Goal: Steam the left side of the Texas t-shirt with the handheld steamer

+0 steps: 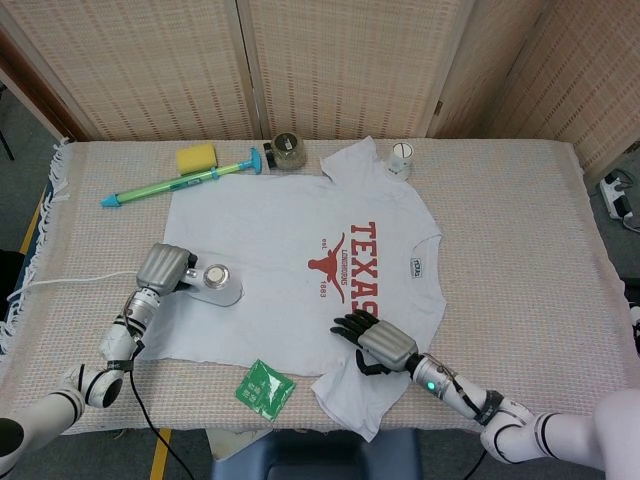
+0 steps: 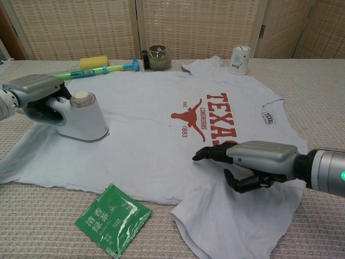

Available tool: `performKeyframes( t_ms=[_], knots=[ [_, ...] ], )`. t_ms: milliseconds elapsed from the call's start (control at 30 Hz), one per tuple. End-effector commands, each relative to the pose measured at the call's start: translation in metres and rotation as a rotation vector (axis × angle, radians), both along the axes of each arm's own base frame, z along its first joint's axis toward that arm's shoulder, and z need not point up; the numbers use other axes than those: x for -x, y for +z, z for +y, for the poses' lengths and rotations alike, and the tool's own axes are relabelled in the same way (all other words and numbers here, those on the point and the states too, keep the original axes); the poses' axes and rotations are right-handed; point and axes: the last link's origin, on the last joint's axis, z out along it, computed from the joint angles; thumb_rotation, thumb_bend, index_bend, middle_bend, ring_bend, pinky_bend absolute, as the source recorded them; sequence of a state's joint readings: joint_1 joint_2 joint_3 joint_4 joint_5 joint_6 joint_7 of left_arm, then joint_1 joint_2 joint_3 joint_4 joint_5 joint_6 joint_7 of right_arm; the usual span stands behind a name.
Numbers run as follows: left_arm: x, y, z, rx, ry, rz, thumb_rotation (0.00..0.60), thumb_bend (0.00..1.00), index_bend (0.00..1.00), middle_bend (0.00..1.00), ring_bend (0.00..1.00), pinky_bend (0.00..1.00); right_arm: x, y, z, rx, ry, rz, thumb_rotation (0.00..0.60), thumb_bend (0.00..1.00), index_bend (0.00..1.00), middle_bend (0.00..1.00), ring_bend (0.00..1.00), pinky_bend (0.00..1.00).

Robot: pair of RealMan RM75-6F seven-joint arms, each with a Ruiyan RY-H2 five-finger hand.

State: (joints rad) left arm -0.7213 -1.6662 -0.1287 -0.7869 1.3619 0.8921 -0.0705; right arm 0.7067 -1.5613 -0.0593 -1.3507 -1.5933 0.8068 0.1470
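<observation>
The white Texas t-shirt [image 1: 290,250] [image 2: 156,124] lies flat on the table, its red print near the middle. My left hand [image 1: 163,268] [image 2: 32,94] grips the handle of the white handheld steamer [image 1: 215,284] [image 2: 81,116], which rests base-down on the shirt's left part near the hem. My right hand [image 1: 378,345] [image 2: 253,162] hovers low over the shirt's near right part, holding nothing, fingers stretched forward with the thumb tucked under.
A green packet [image 1: 265,388] [image 2: 113,218] lies at the table's near edge below the hem. A yellow sponge [image 1: 196,157], a green-blue tube toy [image 1: 180,183], a jar [image 1: 287,151] and a white cup [image 1: 401,158] line the far side. The steamer's cord [image 1: 70,284] trails left.
</observation>
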Motion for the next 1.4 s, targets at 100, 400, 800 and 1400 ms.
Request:
performKeyframes(
  t_ms=[100,400,800,1400],
  knots=[
    [0.032,0.023,0.003,-0.057,0.099,0.006,0.600,0.55,0.82,1.00,0.83,0.67,0.001,0.000,0.000,-0.002,-0.004,0.000,0.191,0.86,0.00,0.00,0.00,0.00],
    [0.020,0.033,0.017,-0.127,0.171,-0.204,0.600,0.55,0.83,1.00,0.83,0.67,0.003,0.001,0.000,0.000,-0.006,-0.001,0.192,0.86,0.00,0.00,0.00,0.00],
    [-0.068,-0.019,0.028,-0.056,-0.016,-0.204,0.600,0.55,0.83,1.00,0.83,0.67,0.003,0.006,0.002,0.010,-0.009,-0.005,0.195,0.86,0.00,0.00,0.00,0.00],
    [-0.020,-0.021,0.042,-0.123,0.141,-0.082,0.600,0.55,0.83,1.00,0.84,0.67,-0.003,0.002,0.003,0.005,-0.001,-0.001,0.195,0.87,0.00,0.00,0.00,0.00]
  ],
)
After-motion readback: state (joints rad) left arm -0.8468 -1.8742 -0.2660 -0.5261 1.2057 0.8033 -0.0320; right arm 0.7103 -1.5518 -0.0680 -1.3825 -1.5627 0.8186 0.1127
